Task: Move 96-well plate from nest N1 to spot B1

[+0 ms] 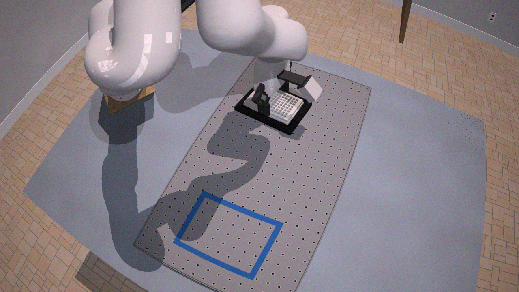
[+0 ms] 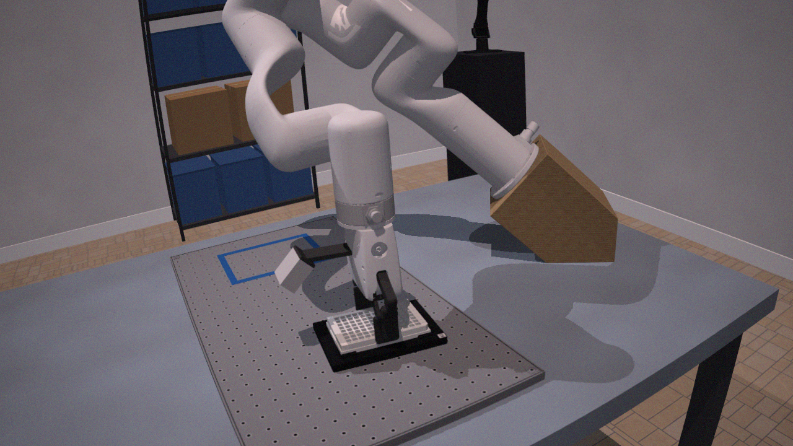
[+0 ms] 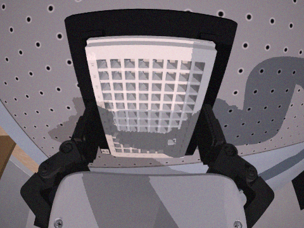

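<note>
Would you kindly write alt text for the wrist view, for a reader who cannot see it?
An open gripper straddles a white 96-well plate, one black finger on each long side. The plate sits in a black nest on a grey perforated deck, partly in shadow.

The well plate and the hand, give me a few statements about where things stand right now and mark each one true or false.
1. The 96-well plate sits in the black plate nest. True.
2. The hand is shut on the plate. False: its fingers stand wide open, one on each long side of the plate.
3. The blue taped outline has the plate inside it. False: the plate is far from it, in the nest.
4. The plate is right way up, wells facing up. True.
5. The shelf rack stands on the table. False: it stands on the floor behind.
</note>
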Robot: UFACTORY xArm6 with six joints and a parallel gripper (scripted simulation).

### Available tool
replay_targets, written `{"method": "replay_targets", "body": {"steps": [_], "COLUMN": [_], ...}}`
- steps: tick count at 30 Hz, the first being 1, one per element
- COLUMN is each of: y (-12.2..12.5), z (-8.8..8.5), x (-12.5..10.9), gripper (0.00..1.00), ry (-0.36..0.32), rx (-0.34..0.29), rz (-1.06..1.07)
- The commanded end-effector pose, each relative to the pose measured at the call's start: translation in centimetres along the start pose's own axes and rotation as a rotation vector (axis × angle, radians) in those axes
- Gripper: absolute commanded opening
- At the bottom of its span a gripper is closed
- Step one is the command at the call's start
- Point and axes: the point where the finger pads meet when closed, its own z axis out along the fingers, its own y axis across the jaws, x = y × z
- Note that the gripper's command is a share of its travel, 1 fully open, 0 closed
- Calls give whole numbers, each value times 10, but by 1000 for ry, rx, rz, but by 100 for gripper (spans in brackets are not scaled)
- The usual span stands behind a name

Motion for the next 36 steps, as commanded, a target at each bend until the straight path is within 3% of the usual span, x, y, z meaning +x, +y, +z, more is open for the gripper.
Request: {"method": "replay_targets", "body": {"steps": [1,2,3,36], "y": [-1,-1,-1,-1], "z": [-1,-1,-1,-1], "x": [1,1,1,1], "gripper": [100,100,0,0], "ry": [1,1,1,1], "rx": [2,2,2,2], "rz": [1,1,1,1]}}
